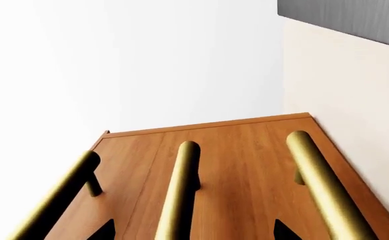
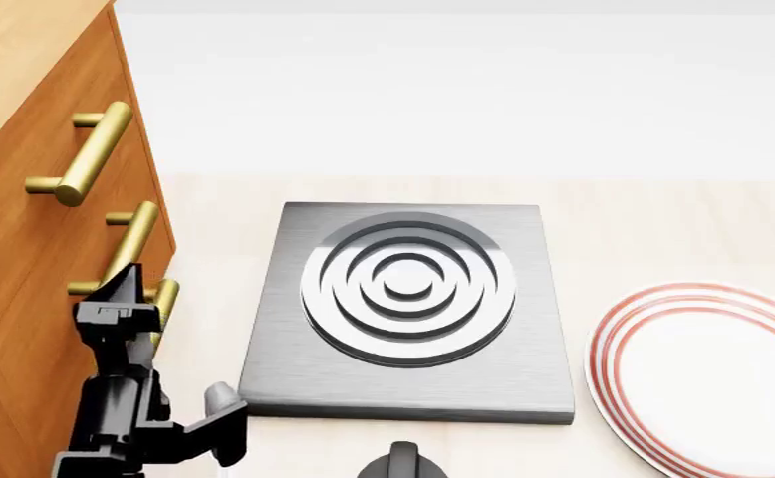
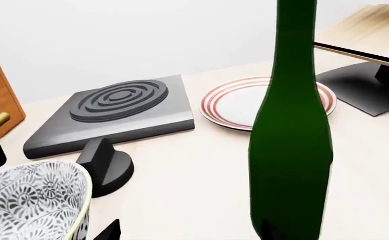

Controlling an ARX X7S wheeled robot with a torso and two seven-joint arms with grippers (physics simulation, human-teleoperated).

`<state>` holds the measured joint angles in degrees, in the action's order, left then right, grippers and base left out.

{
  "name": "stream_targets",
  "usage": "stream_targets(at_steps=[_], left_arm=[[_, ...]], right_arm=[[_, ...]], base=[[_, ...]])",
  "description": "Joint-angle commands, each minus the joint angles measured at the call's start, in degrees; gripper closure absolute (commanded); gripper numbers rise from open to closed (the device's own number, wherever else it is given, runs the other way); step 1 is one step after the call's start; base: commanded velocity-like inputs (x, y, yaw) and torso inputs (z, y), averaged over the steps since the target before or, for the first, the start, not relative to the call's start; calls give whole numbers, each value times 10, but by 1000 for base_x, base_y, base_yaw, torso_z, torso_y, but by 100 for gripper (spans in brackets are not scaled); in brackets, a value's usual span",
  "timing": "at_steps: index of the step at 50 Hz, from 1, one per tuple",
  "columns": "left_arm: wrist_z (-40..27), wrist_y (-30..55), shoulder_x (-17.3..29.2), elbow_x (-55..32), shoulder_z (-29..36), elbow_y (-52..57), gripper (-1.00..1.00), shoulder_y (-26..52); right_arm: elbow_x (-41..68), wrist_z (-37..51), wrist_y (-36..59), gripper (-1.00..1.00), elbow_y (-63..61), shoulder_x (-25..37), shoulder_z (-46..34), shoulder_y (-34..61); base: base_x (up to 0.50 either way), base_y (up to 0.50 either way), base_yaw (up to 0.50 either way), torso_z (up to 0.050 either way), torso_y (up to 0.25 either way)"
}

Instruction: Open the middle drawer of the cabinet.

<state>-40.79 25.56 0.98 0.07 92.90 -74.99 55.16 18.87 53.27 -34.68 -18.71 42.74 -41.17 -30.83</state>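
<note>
Left claw [image 2: 132, 282] at middle drawer [image 2: 42, 269] handle, cabinet [image 2: 16, 199] edge nr.

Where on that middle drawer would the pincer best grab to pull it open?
On the middle drawer's brass bar handle, near its centre, coming straight at the cabinet front. The bar stands off the wood on posts, leaving room behind for a finger. The left pincer already sits close by.

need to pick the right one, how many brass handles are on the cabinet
3. On the cabinet front: top handle, middle handle just below, lowest handle partly hidden behind the left tool.
</note>
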Motion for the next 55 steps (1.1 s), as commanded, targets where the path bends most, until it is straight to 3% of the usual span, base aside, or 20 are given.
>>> stream_targets(at_steps=[1, 55], left_arm=[[-3, 6, 4, -1, -2, 0, -100, 1], [-6, 13, 16, 0, -12, 0, -100, 10]], right_arm=[[0, 0, 1, -100, 2, -1, -2, 1], [5, -2, 2, -100, 12, -3, -11, 11]], base=[[0, 0, 0, 0, 0], [0, 0, 0, 0, 0]])
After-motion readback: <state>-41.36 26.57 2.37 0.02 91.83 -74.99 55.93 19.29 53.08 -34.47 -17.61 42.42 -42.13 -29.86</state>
